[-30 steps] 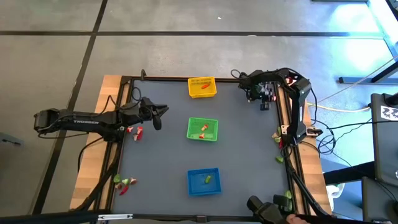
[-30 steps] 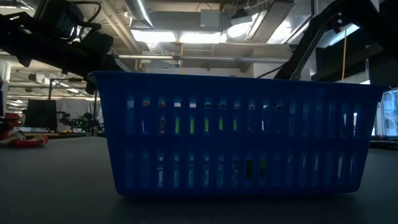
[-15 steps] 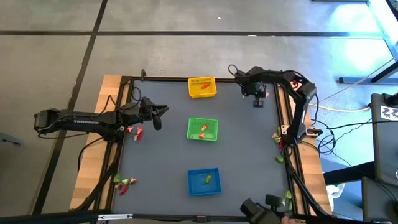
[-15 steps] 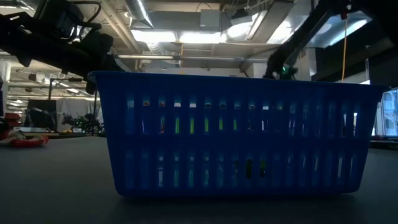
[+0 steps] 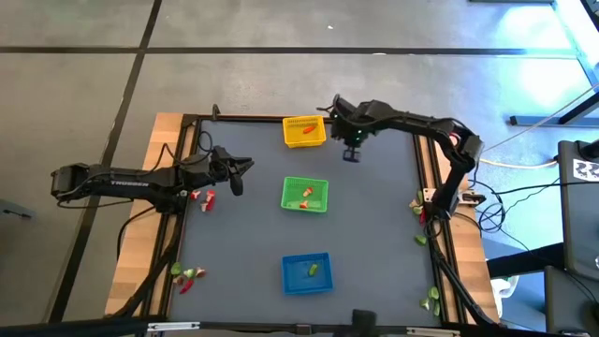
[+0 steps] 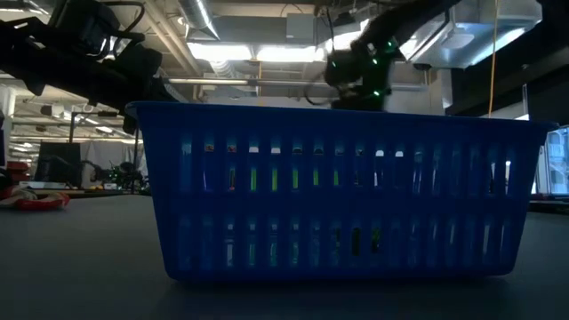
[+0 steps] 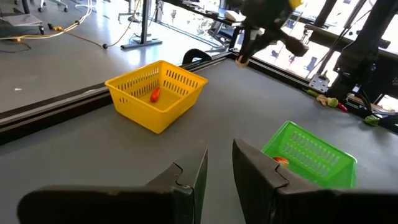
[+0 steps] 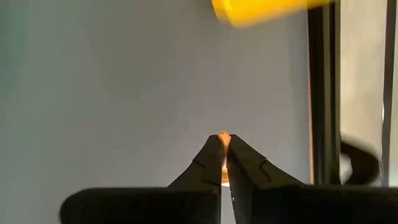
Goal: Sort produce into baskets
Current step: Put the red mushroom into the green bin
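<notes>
The left arm (image 5: 112, 180) carries a line of pale lettering along its dark link, seen from above, but it is too small to read. No other text, label or number is legible.

- We count three baskets on the bench (image 5: 374, 234): one yellow basket (image 5: 304, 131), one green basket (image 5: 305, 194) and one blue basket (image 5: 307, 272).
- We count two arms, with one left gripper (image 5: 236, 175) and one right gripper (image 5: 351, 150), each with two fingers (image 8: 205, 168).
- In the yellow basket we see one orange-red piece (image 7: 155, 94).
- In the green basket we make out two pieces (image 5: 307, 195).
- In the blue basket we make out one light green piece (image 5: 314, 270); we cannot tell if there are more.
- One orange piece (image 8: 222, 138) sits between the right fingers.
- A few red pieces (image 5: 203, 197) lie loose at the bench's left edge.
- One small cluster (image 5: 187, 276) lies at the near-left edge, its count unclear.
</notes>
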`<move>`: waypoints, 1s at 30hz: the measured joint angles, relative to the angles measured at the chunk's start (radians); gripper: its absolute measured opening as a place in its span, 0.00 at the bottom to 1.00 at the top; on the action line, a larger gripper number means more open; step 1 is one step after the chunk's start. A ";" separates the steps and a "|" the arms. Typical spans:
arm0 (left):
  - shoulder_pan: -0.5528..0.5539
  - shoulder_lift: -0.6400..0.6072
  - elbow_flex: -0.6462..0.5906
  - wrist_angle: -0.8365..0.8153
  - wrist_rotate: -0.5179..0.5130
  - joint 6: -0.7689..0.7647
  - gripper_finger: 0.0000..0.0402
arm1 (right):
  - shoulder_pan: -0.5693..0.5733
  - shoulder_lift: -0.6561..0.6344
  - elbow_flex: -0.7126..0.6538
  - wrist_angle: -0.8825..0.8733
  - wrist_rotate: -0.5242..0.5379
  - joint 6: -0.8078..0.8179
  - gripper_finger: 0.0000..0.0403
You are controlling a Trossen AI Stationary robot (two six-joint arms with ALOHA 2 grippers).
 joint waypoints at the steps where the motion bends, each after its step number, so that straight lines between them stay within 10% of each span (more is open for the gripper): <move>1: 0.000 0.000 0.000 0.000 0.000 0.000 0.18 | 0.021 0.000 0.004 0.027 -0.017 0.005 0.02; 30: -0.069 0.000 0.000 -0.006 0.008 0.000 0.18 | 0.481 0.114 0.005 0.384 -0.137 0.189 0.02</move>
